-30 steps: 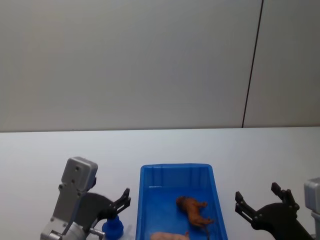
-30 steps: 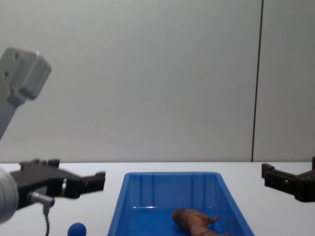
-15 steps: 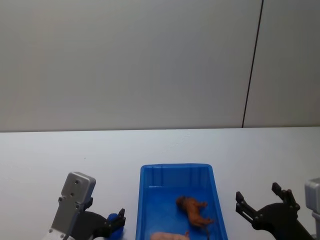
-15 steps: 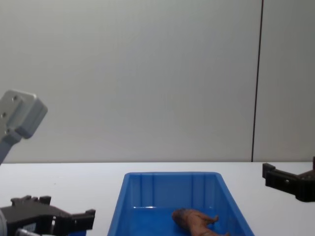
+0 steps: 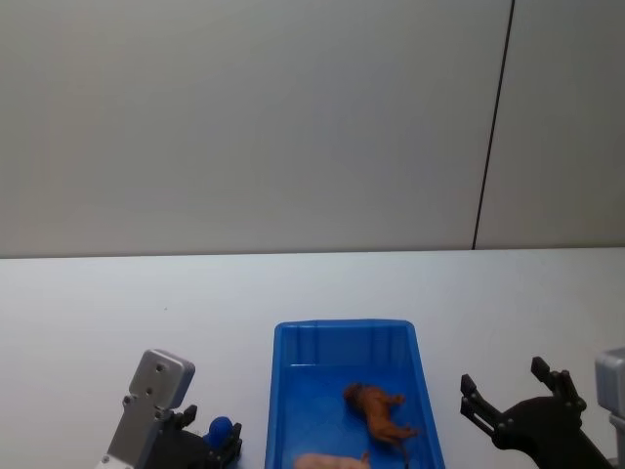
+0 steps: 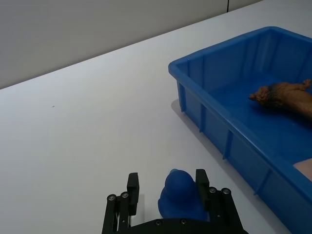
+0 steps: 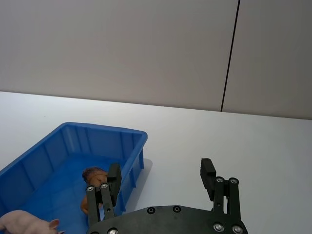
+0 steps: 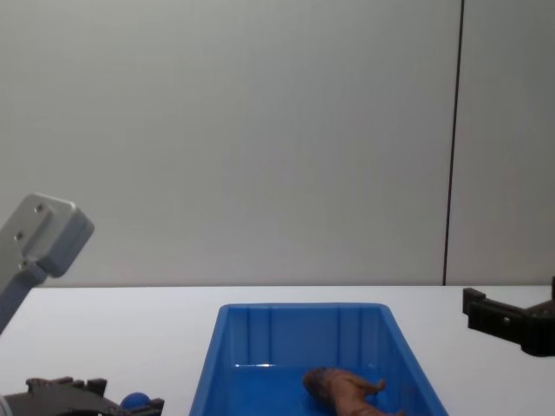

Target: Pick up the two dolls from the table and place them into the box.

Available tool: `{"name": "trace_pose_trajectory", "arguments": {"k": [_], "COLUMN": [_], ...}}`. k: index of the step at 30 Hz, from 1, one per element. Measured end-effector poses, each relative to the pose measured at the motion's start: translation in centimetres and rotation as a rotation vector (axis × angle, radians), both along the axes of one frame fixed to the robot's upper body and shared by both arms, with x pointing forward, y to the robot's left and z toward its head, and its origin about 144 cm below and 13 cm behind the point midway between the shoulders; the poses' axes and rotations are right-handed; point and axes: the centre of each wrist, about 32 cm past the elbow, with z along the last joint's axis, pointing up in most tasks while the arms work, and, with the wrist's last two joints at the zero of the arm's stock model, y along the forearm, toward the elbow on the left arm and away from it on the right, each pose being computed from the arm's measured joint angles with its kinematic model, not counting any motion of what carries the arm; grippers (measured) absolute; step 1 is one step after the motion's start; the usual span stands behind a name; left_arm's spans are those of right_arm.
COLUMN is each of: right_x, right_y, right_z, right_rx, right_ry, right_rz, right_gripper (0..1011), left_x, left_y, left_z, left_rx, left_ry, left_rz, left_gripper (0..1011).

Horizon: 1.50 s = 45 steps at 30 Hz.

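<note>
Blue toy (image 6: 181, 195) sits between the low left hand's (image 6: 168, 196) spread fingers.

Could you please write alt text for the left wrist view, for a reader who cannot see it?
The left gripper, open, straddles a small blue figure on the white table. Beside it stands the blue box, holding the reddish-brown doll and the pink doll at the frame's edge.

There are no words, numbers, labels or signs to read on anything here
</note>
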Motion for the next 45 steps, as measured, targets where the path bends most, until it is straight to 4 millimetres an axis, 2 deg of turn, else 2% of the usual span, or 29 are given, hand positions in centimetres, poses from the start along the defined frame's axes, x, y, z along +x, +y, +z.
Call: {"name": "trace_pose_trajectory", "arguments": {"k": [1, 4, 8, 9, 15, 26, 45], "right_x": [0.0, 0.0, 0.0, 0.0, 0.0, 0.0, 0.0], "right_y": [0.0, 0.0, 0.0, 0.0, 0.0, 0.0, 0.0], "right_z": [0.0, 0.0, 0.0, 0.0, 0.0, 0.0, 0.0], "right_rx": [0.0, 0.0, 0.0, 0.0, 0.0, 0.0, 0.0], "right_ry": [0.0, 0.0, 0.0, 0.0, 0.0, 0.0, 0.0], "right_rz": [0.0, 0.0, 0.0, 0.0, 0.0, 0.0, 0.0], "right_gripper": [1001, 1001, 1001, 1001, 1001, 1001, 1001], "left_x": [0.0, 0.1, 0.1, 0.1, 0.2, 0.3, 0.9], "left_y": [0.0, 0.0, 0.0, 0.0, -0.1, -0.2, -0.8], "left_z": [0.0, -0.1, -0.3, -0.3, -0.4, 0.2, 5.0], "left_rx": [0.001, 0.004, 0.009, 0.009, 0.012, 0.018, 0.04], "left_ry": [0.002, 0.008, 0.013, 0.014, 0.008, -0.043, -0.236], "left_rz": [-0.002, -0.011, -0.024, -0.026, -0.038, -0.053, -0.143], "left_gripper": [719, 647, 476, 476, 287, 218, 103]}}
